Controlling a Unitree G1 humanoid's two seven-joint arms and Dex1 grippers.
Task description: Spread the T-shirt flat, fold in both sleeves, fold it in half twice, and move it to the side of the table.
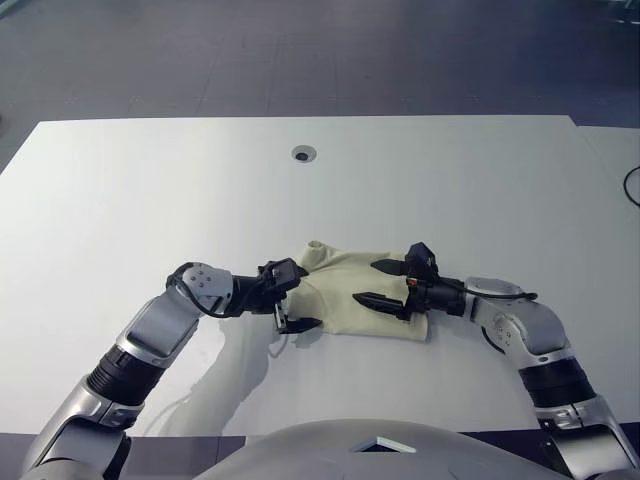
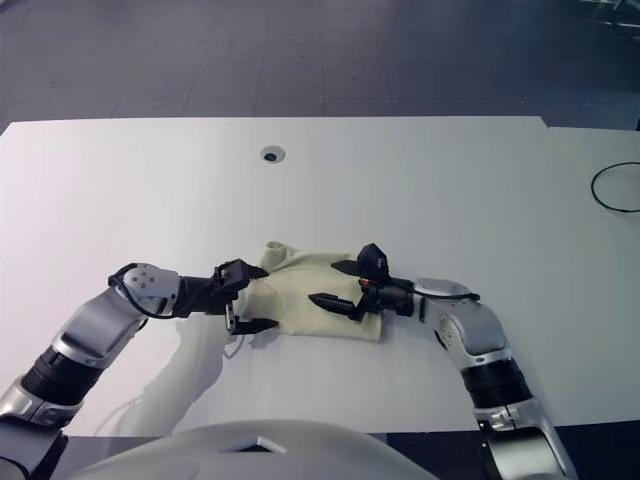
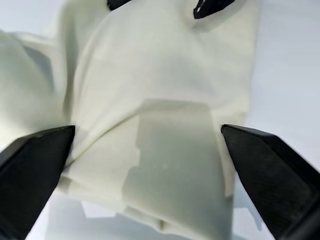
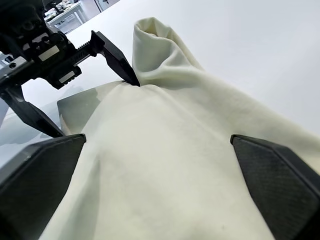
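With our left pincer and right pincer both gaping over the T-shirt, we should clamp all layers evenly.

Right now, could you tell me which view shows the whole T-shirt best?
The left eye view: the T-shirt lies whole on the table, folded small. The right eye view matches it. The wrist views crop it to close-up cloth.

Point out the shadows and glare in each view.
Left eye view: even light, no hard glare on the table, a shadow beside the T-shirt's left edge. Left wrist view: a grey shaded patch on the T-shirt between the left gripper's fingers. Right wrist view: the raised fold is shaded underneath.
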